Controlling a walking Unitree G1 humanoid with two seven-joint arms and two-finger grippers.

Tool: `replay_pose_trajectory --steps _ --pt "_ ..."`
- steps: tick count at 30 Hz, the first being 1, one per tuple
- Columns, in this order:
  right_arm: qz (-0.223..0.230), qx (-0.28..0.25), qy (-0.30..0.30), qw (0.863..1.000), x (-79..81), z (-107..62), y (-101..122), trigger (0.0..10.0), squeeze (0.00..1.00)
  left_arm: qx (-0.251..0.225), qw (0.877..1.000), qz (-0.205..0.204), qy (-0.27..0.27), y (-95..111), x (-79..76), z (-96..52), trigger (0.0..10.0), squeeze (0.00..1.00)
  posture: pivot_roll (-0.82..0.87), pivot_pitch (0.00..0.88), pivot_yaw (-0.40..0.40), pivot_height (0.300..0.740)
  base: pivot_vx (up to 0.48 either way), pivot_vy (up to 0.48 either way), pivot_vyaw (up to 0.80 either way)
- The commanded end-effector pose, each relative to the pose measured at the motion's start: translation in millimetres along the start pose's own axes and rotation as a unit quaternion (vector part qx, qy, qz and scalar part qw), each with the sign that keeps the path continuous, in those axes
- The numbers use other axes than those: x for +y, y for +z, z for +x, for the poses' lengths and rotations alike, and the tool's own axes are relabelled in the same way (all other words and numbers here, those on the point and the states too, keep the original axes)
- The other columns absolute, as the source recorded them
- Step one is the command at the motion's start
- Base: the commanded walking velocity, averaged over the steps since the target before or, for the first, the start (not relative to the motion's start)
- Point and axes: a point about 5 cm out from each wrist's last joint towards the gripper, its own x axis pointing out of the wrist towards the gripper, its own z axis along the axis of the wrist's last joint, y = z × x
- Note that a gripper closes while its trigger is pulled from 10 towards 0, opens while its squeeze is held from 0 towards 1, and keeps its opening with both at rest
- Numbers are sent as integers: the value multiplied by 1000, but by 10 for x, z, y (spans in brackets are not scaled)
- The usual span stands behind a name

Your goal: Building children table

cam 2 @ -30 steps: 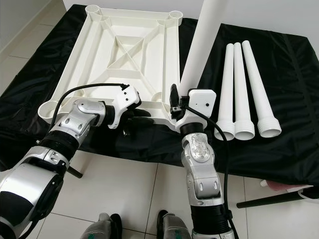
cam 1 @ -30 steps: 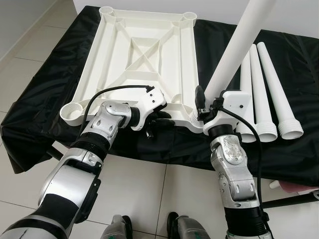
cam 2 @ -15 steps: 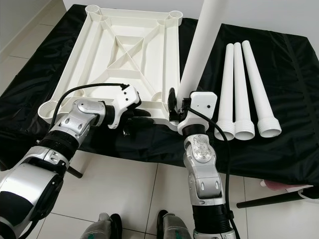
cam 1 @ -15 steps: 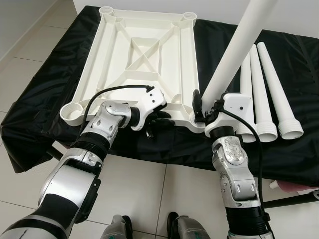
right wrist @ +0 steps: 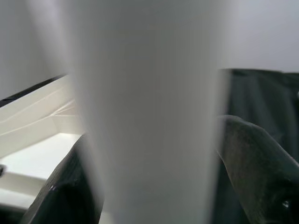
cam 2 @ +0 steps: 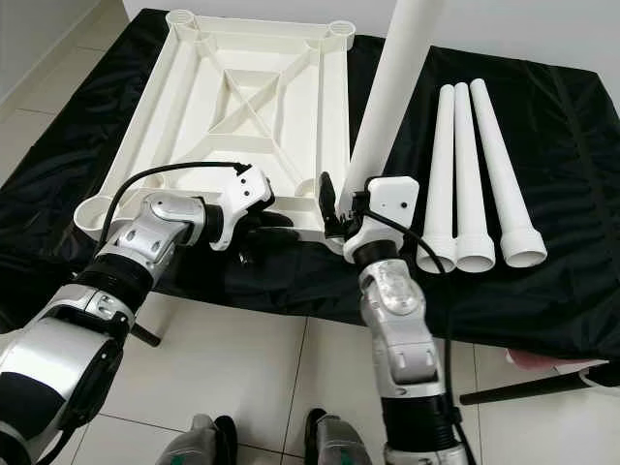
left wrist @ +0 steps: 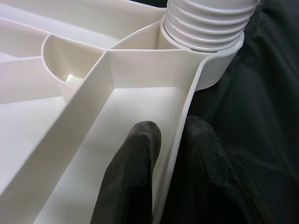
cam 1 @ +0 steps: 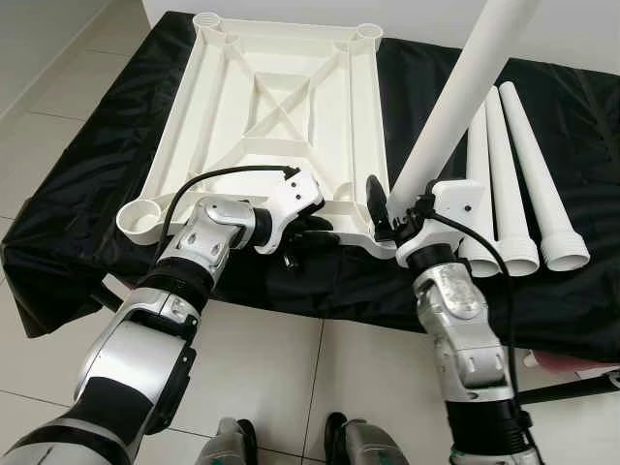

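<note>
A: Right gripper (cam 1: 386, 205)?
B: Open around white table leg (cam 1: 455, 102), threaded end in tabletop's (cam 1: 276, 107) near-right corner socket.
A: Left gripper (left wrist: 161, 154)?
B: Pinching tabletop's near rim.

Black cloth (cam 1: 87, 184) over white tiled floor (cam 1: 291, 378)
</note>
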Motion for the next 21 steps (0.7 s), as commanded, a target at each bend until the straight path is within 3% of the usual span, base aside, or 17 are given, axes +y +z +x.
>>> replay_pose_trajectory --steps 1,8,21 --pt "3 4 7 1000 -63 -2 -15 10000 0 -14 999 -12 39 10 40 -15 10000 0 -69 204 8 740 0 0 0" --pt "-16 18 43 999 -212 15 -34 10000 0 -13 999 -12 39 4 39 -20 10000 0 -69 204 6 740 0 0 0" --pt "-8 37 113 993 -173 3 -93 10000 0 -14 999 -13 42 10 51 -29 10000 0 -67 201 3 740 0 0 0"
